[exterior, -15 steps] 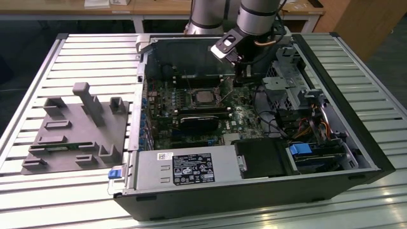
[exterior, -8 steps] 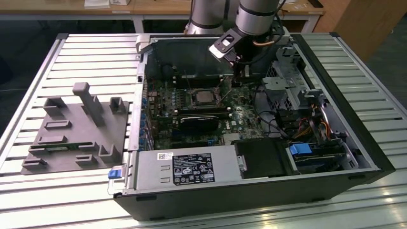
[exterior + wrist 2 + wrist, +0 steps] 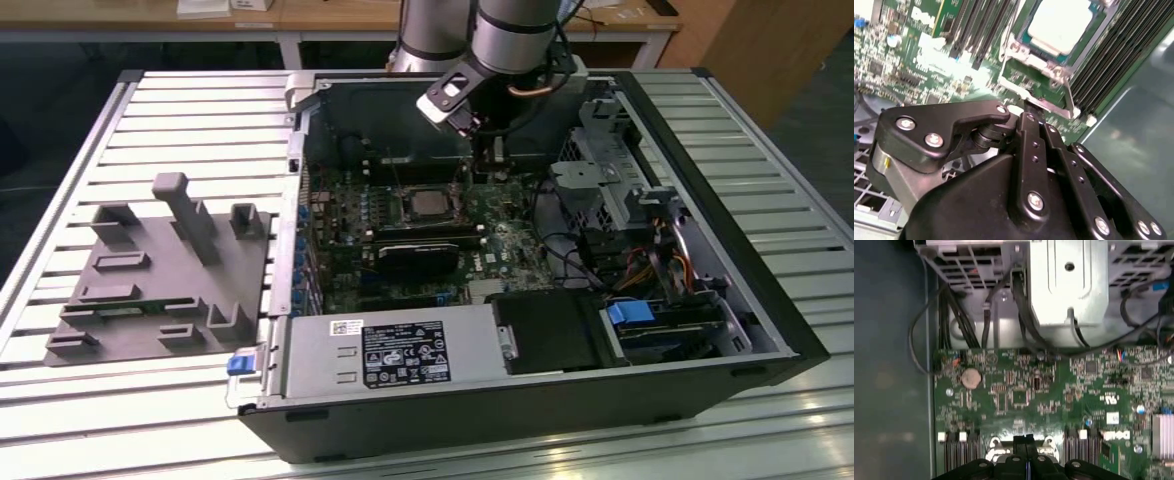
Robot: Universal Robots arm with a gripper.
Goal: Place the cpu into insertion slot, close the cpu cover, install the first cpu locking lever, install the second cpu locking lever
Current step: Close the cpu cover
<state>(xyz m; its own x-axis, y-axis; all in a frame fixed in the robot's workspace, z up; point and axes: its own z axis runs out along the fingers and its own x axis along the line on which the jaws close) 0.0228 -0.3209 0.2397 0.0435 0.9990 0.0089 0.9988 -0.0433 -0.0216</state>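
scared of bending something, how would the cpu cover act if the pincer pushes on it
The cpu cover is a thin metal frame, so it probably flexes slightly under a hard push. It lies flat around the cpu, so it likely won't tip or roll. Its bare metal looks smooth, so the pincer may slide.

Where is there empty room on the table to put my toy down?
In the exterior view, bare slatted table lies between the grey fixture and the near edge, and along the strip below the computer case. Inside the case it is crowded: green board, cables, drive cage and the robot's hand.
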